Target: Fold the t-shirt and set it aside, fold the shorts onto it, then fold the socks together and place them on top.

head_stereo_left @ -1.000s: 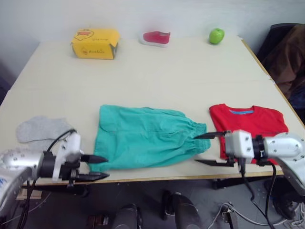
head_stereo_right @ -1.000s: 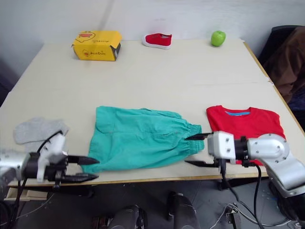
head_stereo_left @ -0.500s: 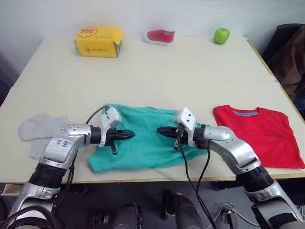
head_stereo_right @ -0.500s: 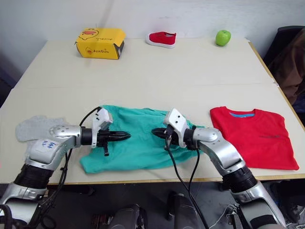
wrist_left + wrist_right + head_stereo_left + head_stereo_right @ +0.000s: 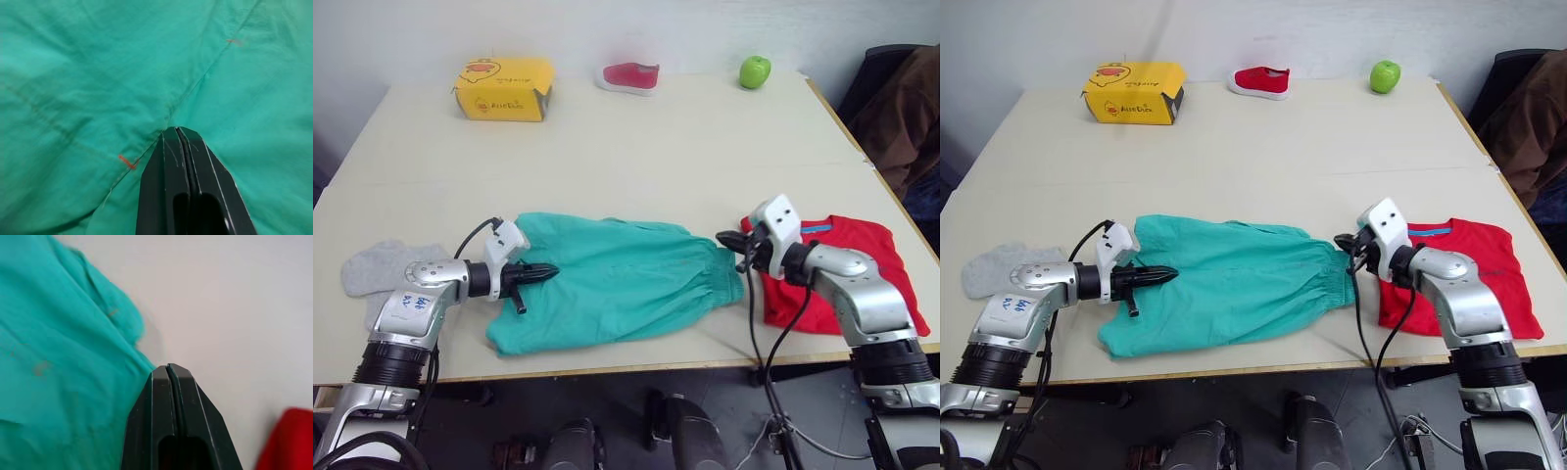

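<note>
The teal shorts [image 5: 617,279] lie flat near the table's front edge, with the gathered waistband toward the right. My left gripper [image 5: 551,270] is shut and lies on the cloth at the shorts' left end; its fingertips [image 5: 178,131] rest on a seam. My right gripper [image 5: 724,238] is also shut, its tips [image 5: 167,367] at the waistband's far corner, between the shorts and the red t-shirt [image 5: 867,259]. The t-shirt lies folded at the right, partly behind my right arm. The grey socks [image 5: 374,269] lie at the far left, beside my left arm.
A yellow box [image 5: 505,88], a small red-and-white shoe [image 5: 630,76] and a green apple [image 5: 755,71] line the table's far edge. A dark chair with brown cloth [image 5: 901,103] stands off the right side. The table's front edge [image 5: 607,370] runs just below the shorts.
A second ago both grippers were open at the table's front edge. Half a second ago they were shut, close together over the shorts' middle. They have since moved apart toward the shorts' two ends.
</note>
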Tool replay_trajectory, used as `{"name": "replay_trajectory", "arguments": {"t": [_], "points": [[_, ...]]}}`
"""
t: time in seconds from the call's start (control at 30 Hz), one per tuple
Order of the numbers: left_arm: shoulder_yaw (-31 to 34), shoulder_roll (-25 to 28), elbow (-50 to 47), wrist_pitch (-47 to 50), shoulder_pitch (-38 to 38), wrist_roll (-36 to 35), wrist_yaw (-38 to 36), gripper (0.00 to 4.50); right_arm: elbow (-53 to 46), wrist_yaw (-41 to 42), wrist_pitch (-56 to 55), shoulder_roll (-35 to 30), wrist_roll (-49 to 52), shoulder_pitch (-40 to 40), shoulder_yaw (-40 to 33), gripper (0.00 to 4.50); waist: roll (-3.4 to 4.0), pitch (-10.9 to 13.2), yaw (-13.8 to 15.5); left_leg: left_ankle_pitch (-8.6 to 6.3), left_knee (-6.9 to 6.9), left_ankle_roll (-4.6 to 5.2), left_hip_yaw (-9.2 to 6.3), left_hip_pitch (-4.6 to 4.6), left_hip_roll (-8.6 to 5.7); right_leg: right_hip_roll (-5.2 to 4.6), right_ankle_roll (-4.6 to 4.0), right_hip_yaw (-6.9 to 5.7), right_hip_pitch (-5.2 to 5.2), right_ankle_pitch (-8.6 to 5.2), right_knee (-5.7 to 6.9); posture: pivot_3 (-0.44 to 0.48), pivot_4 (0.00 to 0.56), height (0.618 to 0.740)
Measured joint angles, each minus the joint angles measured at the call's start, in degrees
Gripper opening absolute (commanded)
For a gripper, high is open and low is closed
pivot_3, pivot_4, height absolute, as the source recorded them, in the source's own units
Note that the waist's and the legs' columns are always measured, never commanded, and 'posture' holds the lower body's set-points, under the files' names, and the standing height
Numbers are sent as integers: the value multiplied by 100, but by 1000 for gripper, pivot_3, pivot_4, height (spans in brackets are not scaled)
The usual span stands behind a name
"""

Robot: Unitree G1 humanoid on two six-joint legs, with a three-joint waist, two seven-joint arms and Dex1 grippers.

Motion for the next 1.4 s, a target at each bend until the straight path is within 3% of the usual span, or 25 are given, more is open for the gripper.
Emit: {"name": "replay_trajectory", "arguments": {"t": [0.1,0.17,0.3,0.43,0.57,0.67,0.8,0.9,1.0,1.13,1.27,1.4], "points": [[85,-32,-514,507,-585,-385,-50,0,-837,214,289,110,420,7,41,7,0,0,21,1,0,-1,-2,0,-6,-2,0,0,2,0,-1,0,150,740],[-13,-147,-399,468,-982,-255,-9,0,-1239,288,332,193,430,61,339,7,-1,-3,40,1,-1,-1,-3,8,-9,-2,1,0,13,0,-5,0,150,740],[-623,-526,921,-205,-1365,440,-13,0,-1398,252,141,367,-227,442,1344,7,-2,-3,34,1,-2,0,2,3,-16,-2,1,0,7,0,-2,0,150,740],[-808,-580,2419,-1104,-1564,906,-171,0,-1443,151,-20,111,-662,1054,1511,7,-3,-2,31,2,-1,0,-1,-11,-12,2,1,-6,-4,0,-7,0,150,740],[-750,-407,3261,-1897,-1875,1240,-313,0,-2036,198,-33,-383,-548,1990,850,7,-6,-4,48,1,-1,0,-1,-8,-12,0,1,-5,-1,0,-10,0,150,740],[-541,-335,3322,-2118,-1799,1208,-529,0,-2584,376,179,-631,-11,2865,50,7,-9,-4,81,1,-1,1,-4,-8,-11,-1,2,-6,-1,1,-10,0,150,740],[-330,-245,1371,-1618,-927,505,-1242,0,-3373,146,979,-478,1255,3693,-1232,7,-9,-4,85,0,-2,-1,-5,-4,-8,-3,2,-3,3,1,-9,0,150,740],[-404,-176,147,-1174,-457,267,-1415,0,-3632,-224,1702,-380,2390,4174,-2044,608,-9,-3,120,-1,-3,-1,-8,10,-8,-4,0,5,20,-1,-27,0,150,740],[-529,-284,-445,-819,-379,179,-1344,0,-3656,-844,2325,-179,3394,4490,-2406,1614,-9,-4,168,-4,-4,2,-8,6,-9,-5,1,15,27,-2,-26,0,150,740],[-880,-538,-369,-832,-379,472,-1105,0,-3506,-1667,2713,140,4128,4510,-2461,3045,-8,-4,171,-8,-6,10,-4,-1,-10,-4,4,18,23,-4,-26,0,150,740],[-1158,-667,55,-1181,-385,842,-1040,0,-2861,-2590,2925,542,4747,4036,-2378,4425,-8,-4,136,-7,-11,8,8,1,-9,-2,3,18,17,-4,-21,0,150,740],[-1259,-804,442,-1526,-417,1114,-956,0,-2245,-3175,3018,791,5112,3419,-2191,4470,-17,-10,137,-7,-9,8,9,2,-8,-3,2,18,20,-5,-21,0,150,740]]}}
